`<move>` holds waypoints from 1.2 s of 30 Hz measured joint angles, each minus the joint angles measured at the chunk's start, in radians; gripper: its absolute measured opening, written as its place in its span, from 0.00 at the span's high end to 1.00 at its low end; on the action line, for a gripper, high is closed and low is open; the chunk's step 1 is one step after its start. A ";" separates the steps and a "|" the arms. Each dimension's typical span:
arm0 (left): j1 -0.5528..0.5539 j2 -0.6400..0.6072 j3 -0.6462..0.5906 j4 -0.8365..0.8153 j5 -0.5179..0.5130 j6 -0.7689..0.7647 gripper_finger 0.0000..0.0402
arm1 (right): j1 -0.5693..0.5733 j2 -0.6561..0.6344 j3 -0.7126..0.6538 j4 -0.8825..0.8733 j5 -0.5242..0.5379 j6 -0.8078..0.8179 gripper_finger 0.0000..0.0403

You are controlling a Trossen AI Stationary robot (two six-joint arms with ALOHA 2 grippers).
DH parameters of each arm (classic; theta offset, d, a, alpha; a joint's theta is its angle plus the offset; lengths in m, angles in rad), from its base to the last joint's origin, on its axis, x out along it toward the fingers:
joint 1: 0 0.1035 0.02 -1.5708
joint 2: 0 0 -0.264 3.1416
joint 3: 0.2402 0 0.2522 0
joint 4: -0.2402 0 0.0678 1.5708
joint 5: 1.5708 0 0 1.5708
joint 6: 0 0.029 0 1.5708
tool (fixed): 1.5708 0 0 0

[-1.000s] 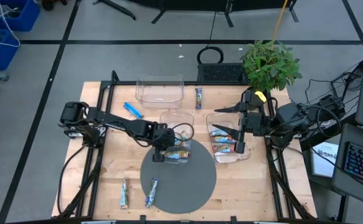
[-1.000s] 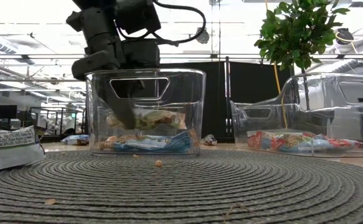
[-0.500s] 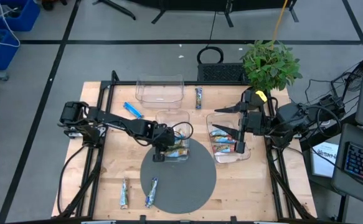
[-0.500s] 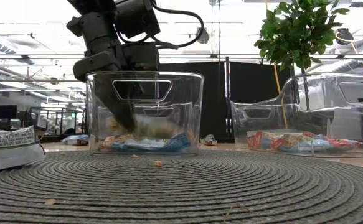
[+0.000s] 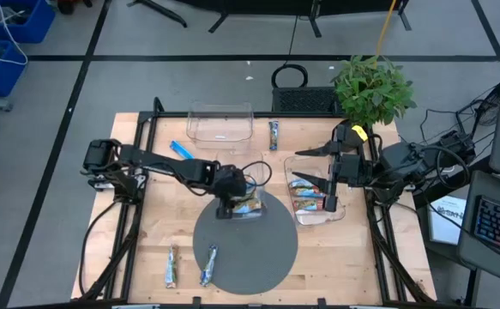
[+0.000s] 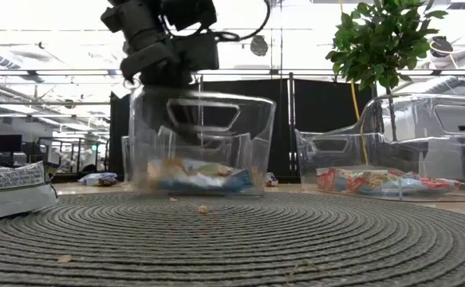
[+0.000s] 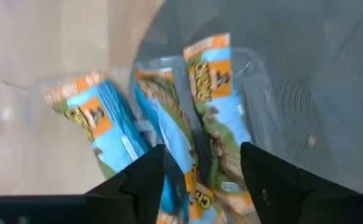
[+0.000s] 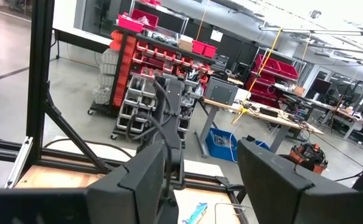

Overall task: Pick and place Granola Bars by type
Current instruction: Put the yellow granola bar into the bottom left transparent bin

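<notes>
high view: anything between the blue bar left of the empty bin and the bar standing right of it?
Only the empty clear bin sits between the blue bar and the other bar, per the high view.

The right gripper [image 8: 203, 180] points its spread dark fingers [image 8: 147, 177] across the table edge [image 8: 63, 176] toward red parts shelving [image 8: 159, 53], workbenches [image 8: 274, 115] and a blue bar [image 8: 195, 213].

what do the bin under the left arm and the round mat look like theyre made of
The bin: clear, glossy rigid plastic, likely; the bars show through its walls. The round mat: grey woven cord or fibre, it seems, matte, with concentric ribbed rings.
</notes>
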 joint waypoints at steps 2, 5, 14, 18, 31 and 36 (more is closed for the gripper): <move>0.007 0.000 0.028 -0.018 -0.001 0.015 0.43 | 0.000 0.000 0.000 0.000 0.000 0.002 0.52; 0.015 0.000 0.053 -0.040 -0.011 0.034 0.38 | 0.000 0.000 0.000 0.000 0.000 0.011 0.52; 0.038 0.000 0.179 -0.139 -0.013 -0.030 0.27 | 0.000 0.000 0.000 -0.001 0.000 0.011 0.52; 0.046 0.000 0.300 -0.209 -0.070 -0.057 0.23 | 0.000 0.000 0.000 -0.001 0.000 0.010 0.52; 0.036 -0.002 0.729 -0.557 -0.367 -0.280 0.26 | 0.000 0.000 -0.001 0.000 -0.003 0.009 0.52; 0.022 -0.002 0.871 -0.662 -0.405 -0.354 0.29 | 0.000 0.000 -0.001 0.000 -0.003 0.011 0.52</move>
